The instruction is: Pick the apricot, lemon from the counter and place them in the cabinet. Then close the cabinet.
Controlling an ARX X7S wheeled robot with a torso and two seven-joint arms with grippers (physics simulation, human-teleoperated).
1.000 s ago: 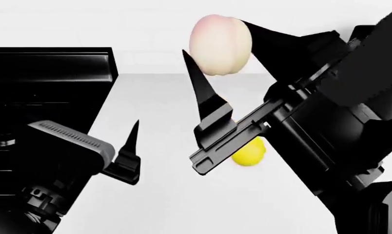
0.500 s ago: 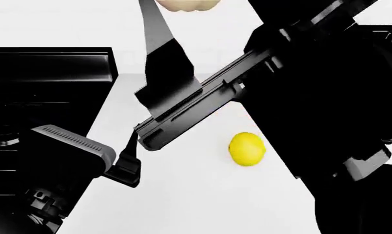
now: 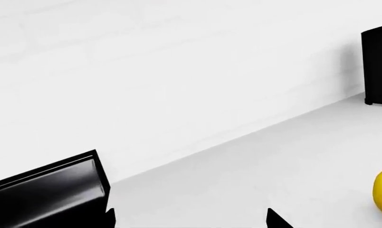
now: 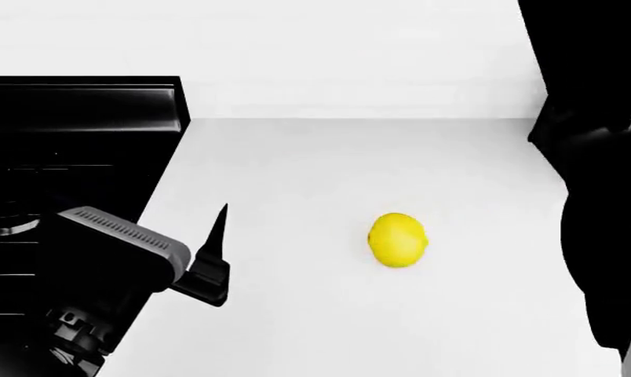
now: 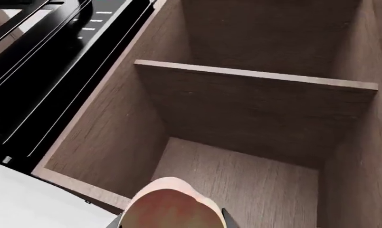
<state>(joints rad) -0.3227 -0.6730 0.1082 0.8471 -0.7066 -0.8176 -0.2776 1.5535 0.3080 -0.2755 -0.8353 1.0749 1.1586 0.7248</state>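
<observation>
Pinkish-cream, the apricot (image 5: 172,205) sits at the bottom centre of your right wrist frame, clamped in your right pincer, of which only slivers show at either side of the fruit. Behind it opens the wooden cabinet (image 5: 254,114), its shelf (image 5: 254,78) crossing the upper half. In the head frame the lemon (image 4: 399,239) lies alone on the white tabletop (image 4: 326,157), right of centre. Your left pincer (image 4: 213,259) hangs lower left, prongs apart, beside the black stove top (image 4: 74,133).
</observation>
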